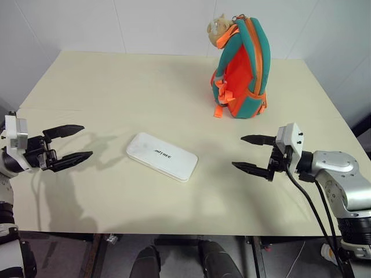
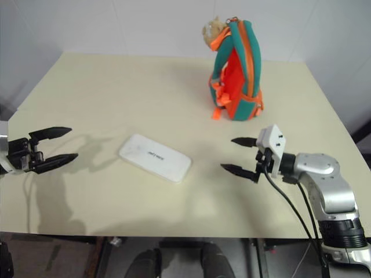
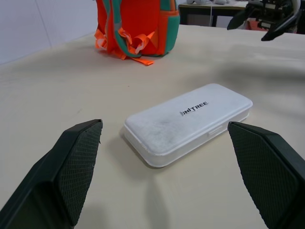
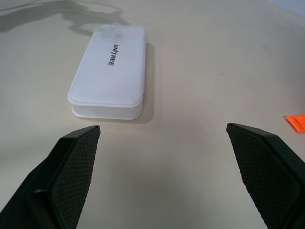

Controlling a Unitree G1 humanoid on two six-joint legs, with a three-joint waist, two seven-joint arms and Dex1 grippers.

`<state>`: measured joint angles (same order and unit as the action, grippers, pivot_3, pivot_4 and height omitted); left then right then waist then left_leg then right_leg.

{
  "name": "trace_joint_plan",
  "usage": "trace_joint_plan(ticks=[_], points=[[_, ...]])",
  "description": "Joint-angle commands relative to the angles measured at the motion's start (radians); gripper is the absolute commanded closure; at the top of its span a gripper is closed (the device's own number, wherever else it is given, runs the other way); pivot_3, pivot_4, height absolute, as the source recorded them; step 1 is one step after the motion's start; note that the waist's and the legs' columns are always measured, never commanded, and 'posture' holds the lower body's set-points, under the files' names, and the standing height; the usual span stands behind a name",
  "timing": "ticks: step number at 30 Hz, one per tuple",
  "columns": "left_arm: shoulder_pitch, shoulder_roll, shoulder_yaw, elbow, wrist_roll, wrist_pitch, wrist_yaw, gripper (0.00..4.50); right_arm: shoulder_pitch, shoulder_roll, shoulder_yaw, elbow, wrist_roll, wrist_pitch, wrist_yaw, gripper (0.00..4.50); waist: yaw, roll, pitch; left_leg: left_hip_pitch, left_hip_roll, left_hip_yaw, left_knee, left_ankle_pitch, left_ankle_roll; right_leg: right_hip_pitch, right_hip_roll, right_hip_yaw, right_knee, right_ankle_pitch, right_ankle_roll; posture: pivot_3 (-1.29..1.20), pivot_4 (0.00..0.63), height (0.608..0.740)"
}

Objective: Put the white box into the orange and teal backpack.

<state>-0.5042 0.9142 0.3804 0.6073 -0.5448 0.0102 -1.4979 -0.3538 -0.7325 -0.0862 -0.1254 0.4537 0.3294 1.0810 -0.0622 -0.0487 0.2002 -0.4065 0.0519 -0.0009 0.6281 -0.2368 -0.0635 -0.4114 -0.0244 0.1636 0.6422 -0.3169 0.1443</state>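
Starting configuration of the packing task, with no step yet carried out as far as the views show. The white box (image 1: 162,156) lies flat on the pale surface (image 1: 116,87), lettered face up, well back from the front edge and roughly midway between the two arms; nothing touches it. The orange and teal backpack (image 1: 244,69) stands upright toward the far right of the surface, well apart from the box, with a beige plush head at its top and its orange straps hanging on the side facing the box. Its orange zipper runs up over the top edge; whether the zipper is open cannot be told from these views. The left gripper (image 1: 68,144) hovers level at the left of the box, its two black fingers spread wide and holding nothing. The right gripper (image 1: 253,153) hovers on the opposite side, pointing inward toward the box, likewise spread wide and empty. In each wrist view the box lies ahead of the parted fingers, clear of both. Judged from this arrangement, the whole task remains: the box must be grasped and lifted off the surface, the backpack's opening must be reached or made accessible, and the box, which looks shorter than the backpack, must be slid inside, probably end first.
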Motion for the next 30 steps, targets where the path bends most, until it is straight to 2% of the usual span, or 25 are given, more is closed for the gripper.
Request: trace_joint_plan(ticks=[1,7,14,17,19,22,30], points=[[-0.038,0.006,0.004,0.014,0.009,-0.016,0.003,0.01,0.003,-0.006,-0.038,-0.061,0.026,0.002,-0.02,0.0,0.0,0.0,0.0,0.0,0.0,0.0,0.0,0.0,0.0,0.0,0.0,0.0,0.0,0.0,0.0,0.0,0.15,0.74],[-0.056,-0.037,-0.016,0.003,0.034,-0.035,0.066,0.01,0.011,0.007,-0.023,-0.082,0.026,0.007,-0.044,0.0,0.001,0.0,0.0,0.0,0.0,0.0,0.001,0.0,0.0,0.0,0.0,0.0,0.001,0.0,0.0,0.0,0.15,0.74],[-0.143,-0.069,-0.046,0.072,0.072,-0.065,0.097,0.01,0.019,0.023,-0.005,-0.122,0.035,0.032,-0.066,0.0,0.002,0.0,0.0,0.0,0.0,0.0,0.001,0.0,0.0,0.0,0.0,0.0,0.001,0.0,0.0,0.0,0.15,0.74],[-0.146,-0.074,-0.064,0.087,0.116,-0.064,0.161,0.01,0.026,0.037,0.002,-0.146,0.035,0.039,-0.079,0.0,0.001,0.0,0.0,0.0,0.0,0.0,0.001,0.0,0.0,0.0,0.0,0.0,0.001,0.0,0.0,0.0,0.15,0.74],[-0.148,-0.072,-0.057,0.114,0.143,-0.066,0.24,0.41,0.034,0.058,0.002,-0.17,0.039,0.036,-0.098,0.0,0.0,0.0,0.0,0.0,0.0,-0.001,0.001,0.0,0.0,0.0,0.001,0.0,0.001,0.0,0.0,0.0,0.15,0.74],[-0.144,-0.073,-0.051,0.129,0.124,-0.039,0.233,1.23,0.051,0.072,0.006,-0.195,0.032,0.072,-0.141,0.63,0.001,0.0,0.0,0.0,0.0,-0.001,0.001,0.0,0.0,0.0,0.001,0.0,0.001,0.0,0.001,0.0,0.15,0.74],[-0.212,-0.092,-0.088,0.203,0.141,-0.029,0.209,3.78,0.083,0.107,0.065,-0.184,-0.086,0.055,-0.255,3.39,0.004,0.0,0.0,0.0,0.0,-0.001,0.001,0.0,0.0,0.0,0.001,0.0,0.002,0.0,0.0,0.0,0.15,0.74]])
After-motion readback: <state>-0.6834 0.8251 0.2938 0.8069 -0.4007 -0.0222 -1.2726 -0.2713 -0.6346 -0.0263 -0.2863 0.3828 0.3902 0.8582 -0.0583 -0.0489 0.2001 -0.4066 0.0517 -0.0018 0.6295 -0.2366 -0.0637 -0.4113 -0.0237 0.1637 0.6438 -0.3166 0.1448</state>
